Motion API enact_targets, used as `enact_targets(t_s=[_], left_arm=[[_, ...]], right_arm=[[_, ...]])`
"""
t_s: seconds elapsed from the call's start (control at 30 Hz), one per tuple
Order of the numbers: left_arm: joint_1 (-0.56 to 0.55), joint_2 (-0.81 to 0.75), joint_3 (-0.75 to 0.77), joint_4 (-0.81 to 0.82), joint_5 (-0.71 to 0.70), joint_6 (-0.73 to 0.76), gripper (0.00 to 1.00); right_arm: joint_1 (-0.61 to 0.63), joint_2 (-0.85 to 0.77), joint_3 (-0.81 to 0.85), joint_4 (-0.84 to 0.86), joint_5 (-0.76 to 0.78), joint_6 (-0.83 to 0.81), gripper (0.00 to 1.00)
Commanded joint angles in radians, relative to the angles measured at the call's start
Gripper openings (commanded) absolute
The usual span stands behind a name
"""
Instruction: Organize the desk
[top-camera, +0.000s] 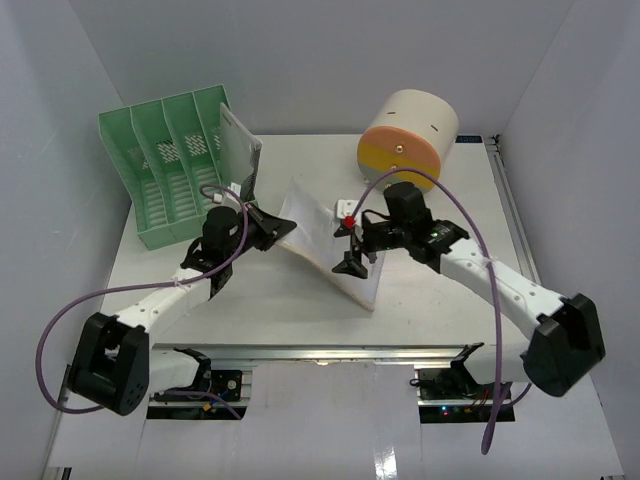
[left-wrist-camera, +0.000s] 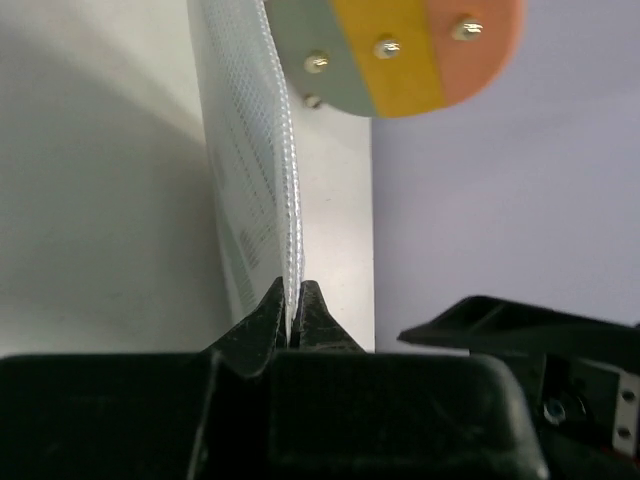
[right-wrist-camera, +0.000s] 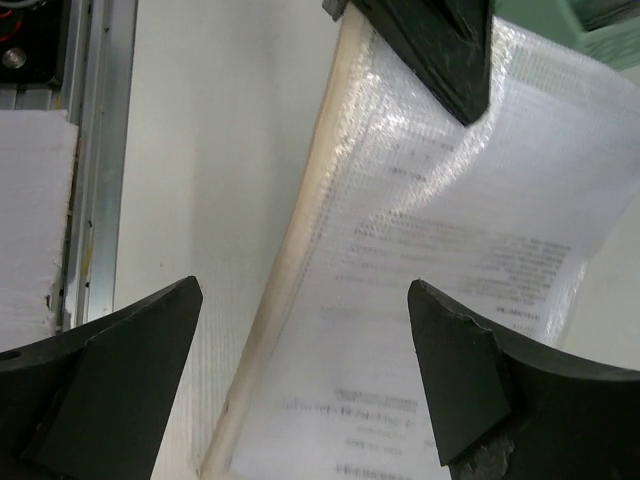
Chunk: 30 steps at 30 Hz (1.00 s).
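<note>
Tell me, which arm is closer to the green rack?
Left. The left arm has its jaws shut on the sheet just beside the rack. The right arm holds its jaws open at the sheet's other end, farther away.

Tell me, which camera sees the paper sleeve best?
The top camera: it shows nearly the whole sleeve over the desk. The left wrist sees only its thin edge pinched in the fingers. The right wrist sees one part, with blurry print.

Left arm (top-camera: 160, 300) stretched forward-right; left gripper (left-wrist-camera: 292, 300) pinched tight on edge of mesh document sleeve (top-camera: 318, 228). Right arm (top-camera: 490, 275) angled inward toward centre; right gripper (right-wrist-camera: 305, 295) spread wide, sleeve between its fingers.
</note>
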Motion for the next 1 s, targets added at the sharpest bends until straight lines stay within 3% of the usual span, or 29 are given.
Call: enact_targets(t_s=[0.0, 0.23, 0.53, 0.77, 0.97], left_arm=[[0.001, -0.142, 0.221, -0.242, 0.026, 0.308, 0.0], [0.002, -0.151, 0.698, -0.663, -0.081, 0.662, 0.0], [0.004, 0.013, 1.22, -0.85, -0.337, 0.954, 0.0], [0.004, 0.129, 1.41, -0.841, -0.554, 1.102, 0.0], [0.003, 0.167, 1.427, -0.798, -0.697, 1.225, 0.0]], right_arm=[[-0.118, -0.206, -0.054, -0.012, 0.033, -0.026, 0.9], [-0.285, -0.409, -0.317, 0.134, 0.055, -0.007, 0.9], [-0.395, -0.505, -0.456, 0.196, -0.098, 0.01, 0.9], [-0.406, -0.521, -0.458, 0.196, -0.095, 0.008, 0.9], [-0.408, -0.524, -0.458, 0.194, -0.092, 0.008, 0.9]])
